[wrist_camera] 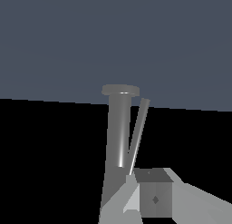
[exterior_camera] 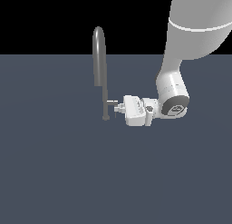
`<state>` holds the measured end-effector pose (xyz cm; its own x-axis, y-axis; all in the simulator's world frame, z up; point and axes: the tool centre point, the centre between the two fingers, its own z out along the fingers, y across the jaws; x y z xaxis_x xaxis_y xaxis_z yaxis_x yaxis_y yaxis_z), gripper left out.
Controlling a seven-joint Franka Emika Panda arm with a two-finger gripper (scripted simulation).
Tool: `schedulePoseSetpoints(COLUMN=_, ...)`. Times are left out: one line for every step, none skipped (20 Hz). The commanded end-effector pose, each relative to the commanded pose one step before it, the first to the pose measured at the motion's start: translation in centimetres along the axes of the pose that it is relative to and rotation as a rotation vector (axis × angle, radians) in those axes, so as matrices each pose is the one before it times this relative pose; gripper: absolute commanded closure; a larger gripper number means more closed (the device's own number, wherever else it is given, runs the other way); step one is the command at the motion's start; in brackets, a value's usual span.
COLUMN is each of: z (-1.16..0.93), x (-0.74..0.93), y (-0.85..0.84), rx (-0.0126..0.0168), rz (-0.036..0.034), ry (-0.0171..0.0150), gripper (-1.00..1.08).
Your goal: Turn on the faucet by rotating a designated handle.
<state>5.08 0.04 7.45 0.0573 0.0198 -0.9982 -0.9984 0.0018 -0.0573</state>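
Surface: flat slate-blue floor (exterior_camera: 59,173) fills the lower frame under a black backdrop band.
Jaws: state cannot be told; fingertips sit at the handle.
Gripper (exterior_camera: 118,108): horizontal, centre frame, white arm (exterior_camera: 190,32) rising to upper right.
Handle (exterior_camera: 111,102): short stub off the stem, low down.
Faucet (exterior_camera: 99,69): upright, centre-left, arched spout crossing the horizon line.

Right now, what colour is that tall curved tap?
Plain grey metal, no pattern. The faucet shows best in the exterior view.

obstacle: faucet (exterior_camera: 100,64) stem, handle (exterior_camera: 110,102) just ahead of gripper (exterior_camera: 117,108) | floor (exterior_camera: 54,173) around open
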Motion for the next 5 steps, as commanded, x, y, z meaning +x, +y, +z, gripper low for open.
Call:
schedulePoseSetpoints(z=-0.029, x=3.414, y=0.461, rx=0.01894, rz=0.04393, ry=0.01753, gripper=1.08)
schedulePoseSetpoints(z=-0.003, x=0.299, y=-0.107, rx=0.00065, rz=0.00302, ry=0.00069, gripper=1.08)
schedulePoseSetpoints(z=-0.003, x=0.298, y=-0.106, rx=0.00065, rz=0.00302, ry=0.00069, gripper=1.08)
schedulePoseSetpoints(z=-0.003, x=0.295, y=-0.105, rx=0.00064, rz=0.00298, ry=0.00069, gripper=1.08)
schedulePoseSetpoints(z=0.0, x=0.0, y=0.0, rx=0.0, rz=0.0, ry=0.0, gripper=1.08)
